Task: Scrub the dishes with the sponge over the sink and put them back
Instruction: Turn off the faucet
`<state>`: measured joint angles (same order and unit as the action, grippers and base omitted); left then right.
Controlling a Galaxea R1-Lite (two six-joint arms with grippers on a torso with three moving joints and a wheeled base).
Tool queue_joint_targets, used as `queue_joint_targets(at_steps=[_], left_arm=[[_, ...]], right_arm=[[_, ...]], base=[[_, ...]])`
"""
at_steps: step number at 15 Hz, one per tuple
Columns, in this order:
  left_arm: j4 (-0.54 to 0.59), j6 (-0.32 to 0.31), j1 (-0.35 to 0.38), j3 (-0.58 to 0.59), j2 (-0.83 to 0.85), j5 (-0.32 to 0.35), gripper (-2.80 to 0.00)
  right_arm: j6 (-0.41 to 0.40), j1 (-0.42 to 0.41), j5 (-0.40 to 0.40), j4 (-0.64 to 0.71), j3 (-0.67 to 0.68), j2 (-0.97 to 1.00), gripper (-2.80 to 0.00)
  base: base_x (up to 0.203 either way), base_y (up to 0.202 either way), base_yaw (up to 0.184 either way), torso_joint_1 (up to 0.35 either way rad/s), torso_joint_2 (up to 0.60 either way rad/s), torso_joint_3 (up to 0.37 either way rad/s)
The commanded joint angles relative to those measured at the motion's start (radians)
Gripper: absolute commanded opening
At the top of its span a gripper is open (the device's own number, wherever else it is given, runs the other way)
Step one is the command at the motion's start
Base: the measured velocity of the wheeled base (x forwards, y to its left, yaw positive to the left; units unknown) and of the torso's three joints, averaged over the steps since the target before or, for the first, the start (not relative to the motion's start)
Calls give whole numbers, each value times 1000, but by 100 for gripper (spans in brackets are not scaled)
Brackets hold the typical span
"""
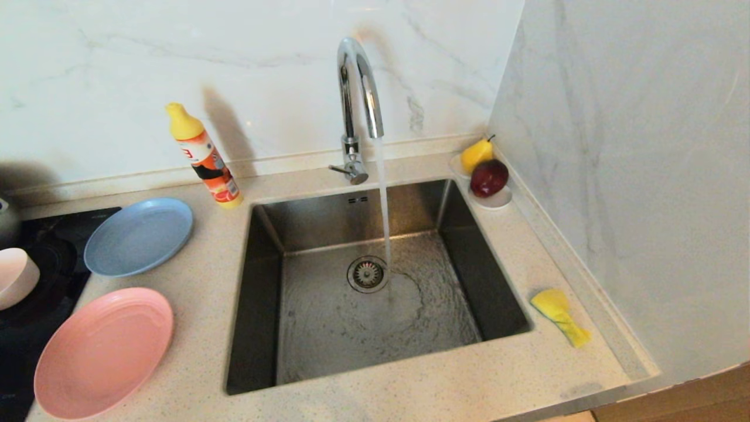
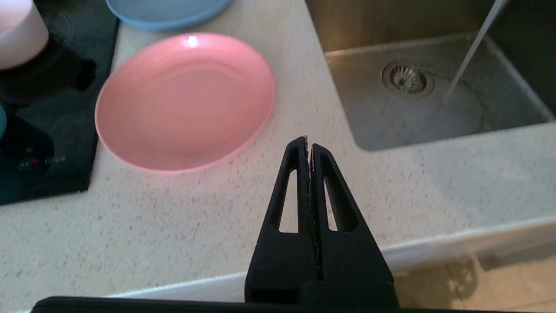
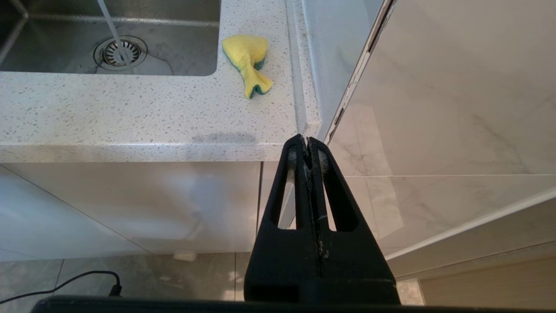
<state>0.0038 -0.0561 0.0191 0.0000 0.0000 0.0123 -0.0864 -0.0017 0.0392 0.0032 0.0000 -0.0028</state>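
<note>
Left of the steel sink [image 1: 258, 293] a blue-grey plate [image 1: 138, 235] and a pink plate [image 1: 103, 353] lie on the counter. A pale bowl [image 1: 16, 276] sits on the black hob at the left edge; a sliver of teal bowl [image 2: 1, 121] shows in the left wrist view. The yellow sponge [image 1: 560, 315] lies crumpled on the counter right of the sink. My left gripper [image 2: 308, 141] is shut and empty, held over the counter's front edge near the pink plate [image 2: 184, 101]. My right gripper [image 3: 307, 140] is shut and empty, higher than the counter's front right corner, short of the sponge [image 3: 247, 61].
Water runs from the chrome tap [image 1: 357, 88] onto the sink floor near the drain [image 1: 367, 274]. An orange detergent bottle [image 1: 205, 157] stands at the back wall. A white saucer [image 1: 495, 199] with a pear and an apple sits in the back right corner. A wall [image 1: 644, 176] closes the right side.
</note>
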Motion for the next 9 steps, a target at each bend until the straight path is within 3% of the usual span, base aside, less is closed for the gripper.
queue_joint_targets(at_steps=[1, 3, 5, 9], left_arm=[[-23, 13, 1, 6, 2, -1, -280], [-4, 25, 0, -107, 16, 4, -280], [54, 51, -1, -298, 126, 27, -280], [157, 171, -2, -649, 549, 186, -280]], right_arm=[[0, 1, 1, 0, 0, 1, -280], [-1, 2, 1, 0, 0, 1, -280], [-1, 0, 1, 0, 0, 1, -280], [-1, 0, 1, 0, 0, 1, -280]], base=[[0, 0, 0, 0, 0, 0], [0, 0, 0, 0, 0, 0], [0, 0, 0, 0, 0, 0], [0, 0, 0, 0, 0, 0]])
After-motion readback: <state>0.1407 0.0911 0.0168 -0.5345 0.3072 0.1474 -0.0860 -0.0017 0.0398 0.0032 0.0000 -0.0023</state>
